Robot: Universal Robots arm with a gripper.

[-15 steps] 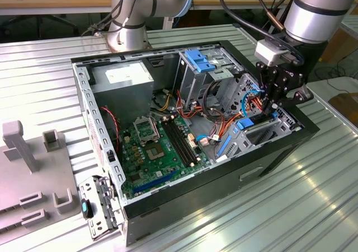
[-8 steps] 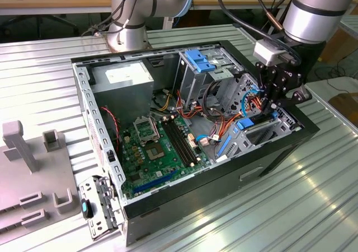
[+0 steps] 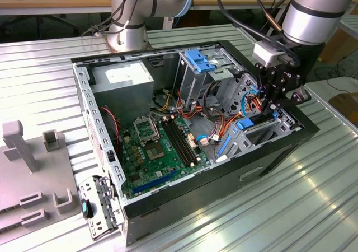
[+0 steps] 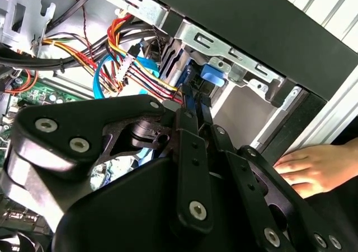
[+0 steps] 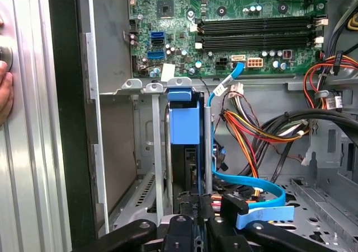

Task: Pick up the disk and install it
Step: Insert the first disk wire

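At the exterior view's right side of the open computer case [image 3: 84, 95], the gripper [image 3: 274, 111] hangs over the drive bay. The disk [image 3: 245, 124] sits there on edge, and only the blue plastic of its carrier stands out. The grey power-supply box [image 3: 123, 78] in the far corner carries a white label, its print too small to read. The green motherboard [image 3: 156, 151] lies on the case floor, and the case rests on a ribbed metal table [image 3: 251, 218].

In the second wrist view, the gripper [image 4: 196, 98] reaches toward the bay with its two slim black fingers [image 4: 189, 115] drawn close together. Just past them is the blue tab of the disk [image 4: 213, 75], held between bright metal rails. A person's hand [image 4: 313, 168] rests beside the case.

In the first wrist view, the disk [image 5: 183, 126] stands upright in its slot between two metal rails. Its blue carrier end is nearest the motherboard, and its label face is turned out of sight. The gripper [image 5: 198, 199] is pinched on the disk's near edge. A small white sticker [image 5: 168, 71] on the board shows no legible writing. A flat blue data cable [image 5: 251, 185] curls just beside the bay.
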